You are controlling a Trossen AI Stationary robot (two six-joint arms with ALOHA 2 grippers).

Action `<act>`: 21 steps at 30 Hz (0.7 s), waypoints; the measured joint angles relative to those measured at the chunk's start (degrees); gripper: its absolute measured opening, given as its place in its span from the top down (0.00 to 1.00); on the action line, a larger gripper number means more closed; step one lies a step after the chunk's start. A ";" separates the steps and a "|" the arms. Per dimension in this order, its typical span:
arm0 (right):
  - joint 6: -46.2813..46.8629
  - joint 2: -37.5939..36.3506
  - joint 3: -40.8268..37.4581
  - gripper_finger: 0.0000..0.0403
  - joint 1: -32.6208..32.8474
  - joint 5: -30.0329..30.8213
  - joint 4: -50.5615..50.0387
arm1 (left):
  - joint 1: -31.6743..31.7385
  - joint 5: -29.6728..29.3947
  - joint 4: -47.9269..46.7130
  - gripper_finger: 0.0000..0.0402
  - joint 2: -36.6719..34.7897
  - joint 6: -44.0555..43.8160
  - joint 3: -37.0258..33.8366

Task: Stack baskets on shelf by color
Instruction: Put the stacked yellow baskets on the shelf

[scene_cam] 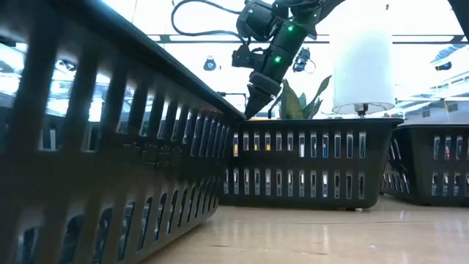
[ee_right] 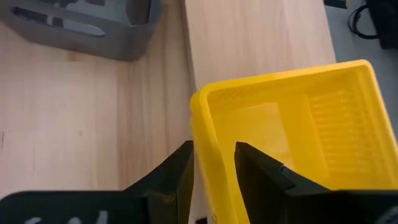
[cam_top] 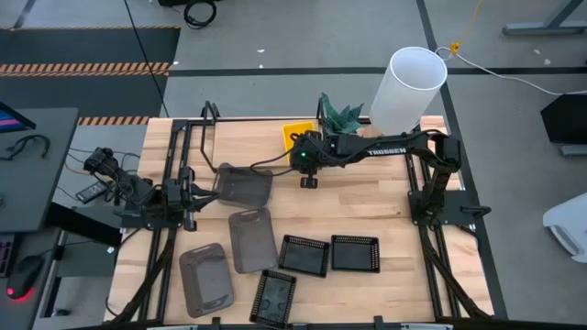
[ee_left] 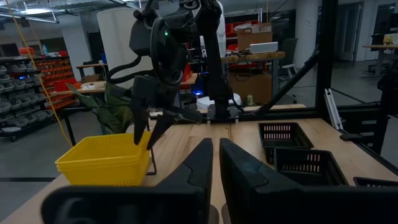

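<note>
On the far shelf [cam_top: 197, 137], the right gripper [ee_right: 213, 163] straddles the yellow basket [ee_right: 298, 124] rim, fingers parted, not clamping; light, stiff, slick plastic, best pinched at its wall.

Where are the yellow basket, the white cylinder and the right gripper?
yellow basket [ee_right: 298, 124]: right wrist view, on its inner floor.
white cylinder [cam_top: 406, 90]: high view, on its side wall.
right gripper [ee_right: 214, 163]: right wrist view, midway between its fingers, which straddle the basket's rim.
</note>
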 joint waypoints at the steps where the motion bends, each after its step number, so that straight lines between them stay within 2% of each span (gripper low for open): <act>1: 0.22 0.00 0.00 0.70 -0.10 -0.18 -0.05 | 0.01 -0.01 -0.01 0.92 0.01 -0.02 0.00; 5: 1.52 0.00 0.00 0.72 -0.22 -0.03 -0.48 | 0.00 -0.02 0.01 0.93 0.00 -0.01 0.00; 14: 7.77 -0.02 -0.02 0.88 -0.21 0.12 -2.52 | 0.01 -0.01 -0.01 0.90 0.01 -0.02 0.00; 21: 11.05 -0.04 -0.02 0.92 -0.13 0.21 -2.15 | 0.02 0.00 0.00 0.92 0.00 -0.02 0.00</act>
